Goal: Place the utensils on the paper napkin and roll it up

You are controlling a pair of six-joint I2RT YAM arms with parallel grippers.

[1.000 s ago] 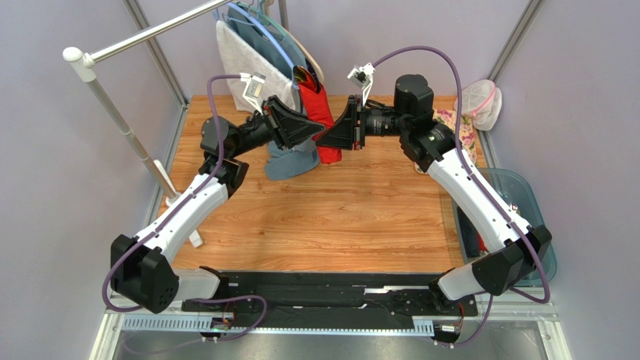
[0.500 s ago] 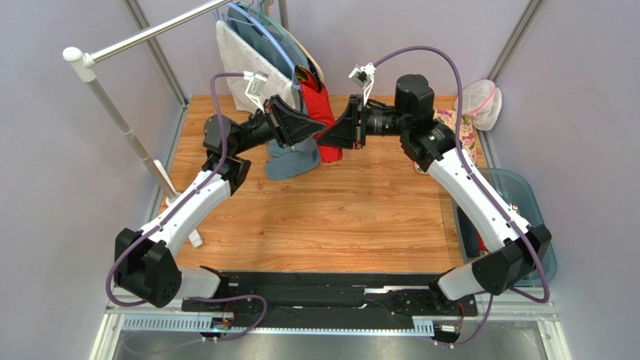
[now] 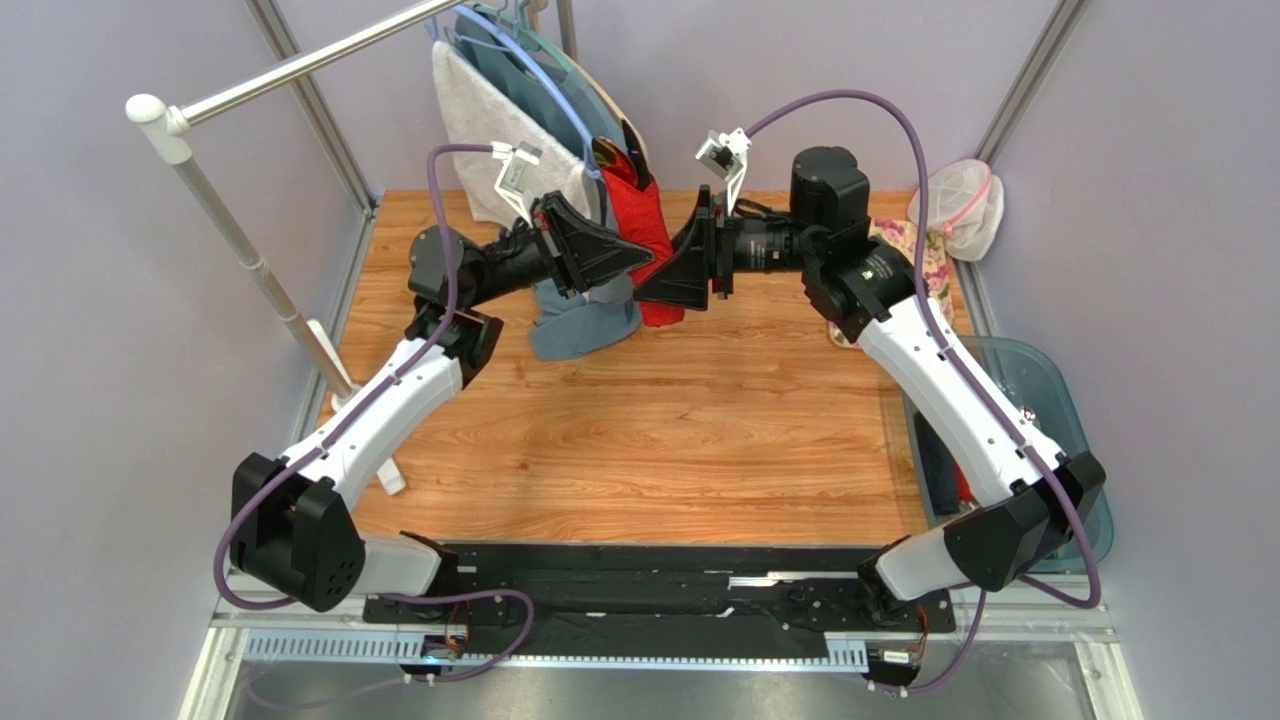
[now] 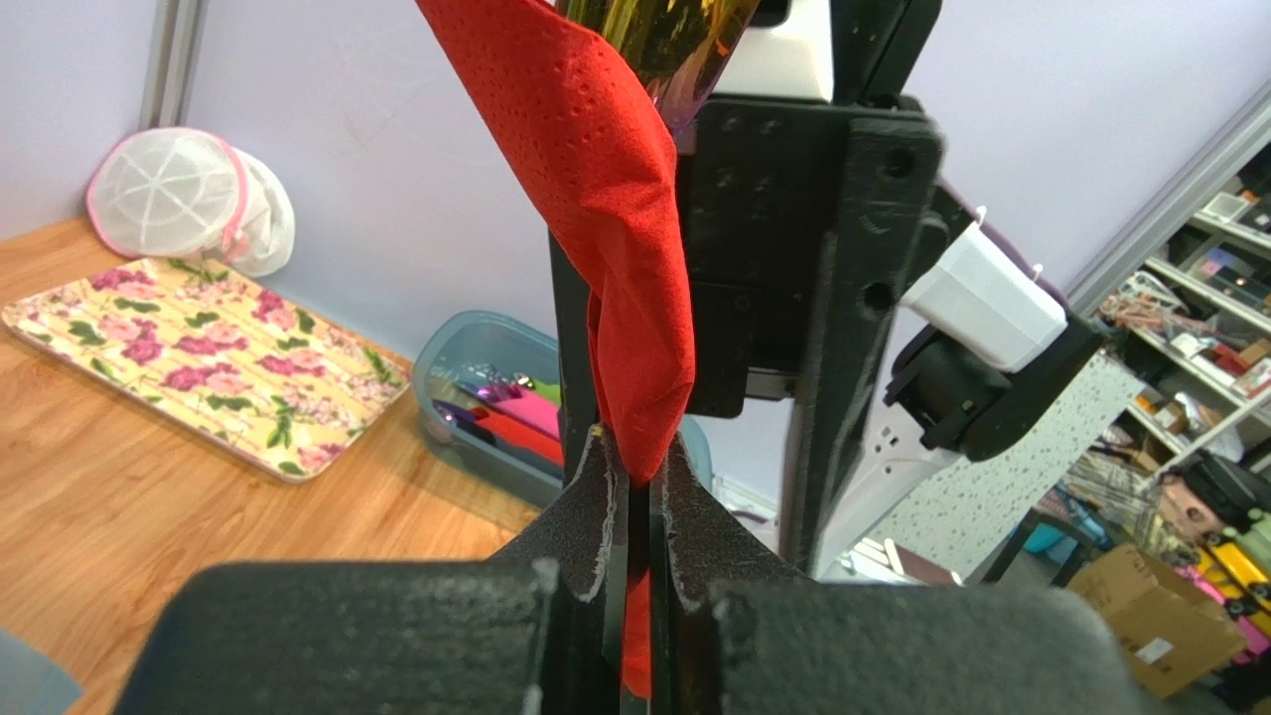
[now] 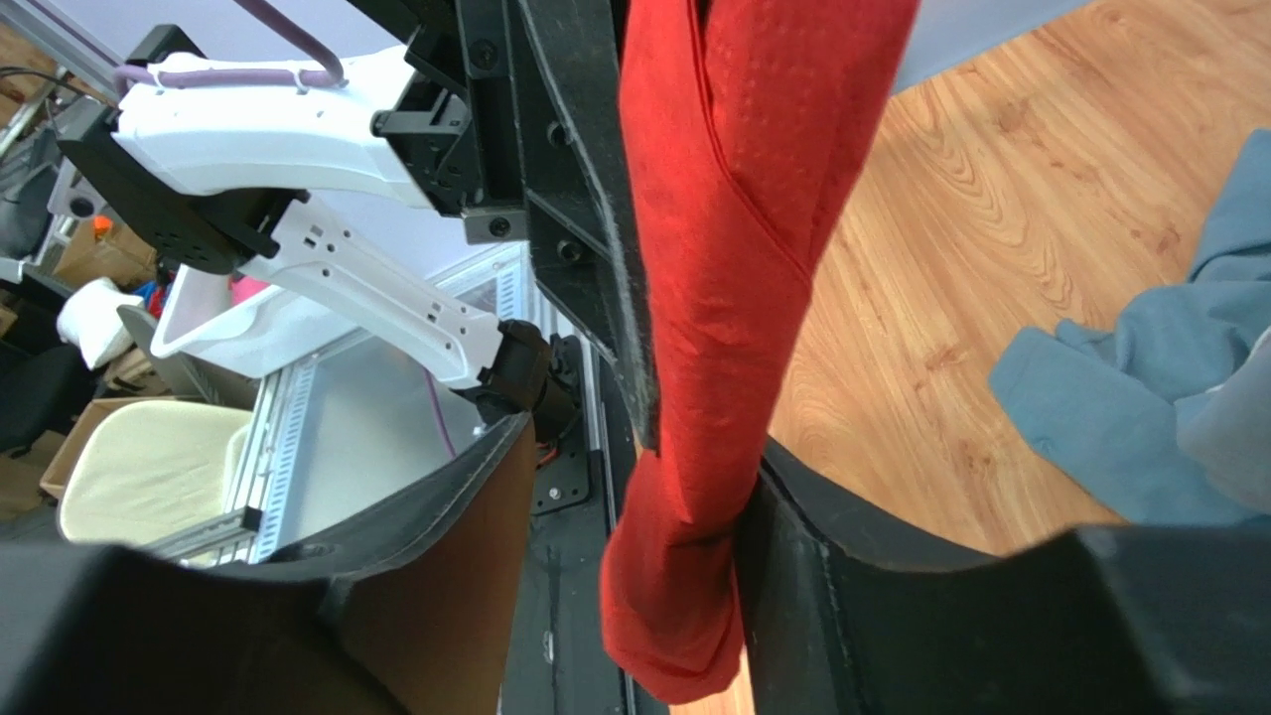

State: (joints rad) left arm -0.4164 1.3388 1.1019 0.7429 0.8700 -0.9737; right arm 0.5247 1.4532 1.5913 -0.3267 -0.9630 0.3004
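The red cloth pouch (image 3: pixel 637 218) is narrow and twisted, held up in the air at the back of the table. My left gripper (image 4: pixel 634 499) is shut on its lower part, and the pouch (image 4: pixel 612 194) rises from the pinch. A pair of shiny sunglasses pokes out of its top. My right gripper (image 5: pixel 642 574) faces the left one with its jaws wide apart. The pouch (image 5: pixel 731 298) hangs between them and leans on only one finger (image 5: pixel 851 581). In the top view the two grippers, left (image 3: pixel 624 258) and right (image 3: pixel 676 270), meet at the pouch.
A blue-grey cloth (image 3: pixel 579 323) lies on the wood below the grippers. A floral tray (image 4: pixel 194 343) and a white mesh bag (image 3: pixel 962 203) are at the back right. A teal bin (image 3: pixel 1037 405) of coloured rolls is at the right edge. A clothes rack with hangers (image 3: pixel 511 75) is at the back.
The right gripper has barely shifted. The pouch's lower end still shows below it in the top view. The left arm edged slightly right.
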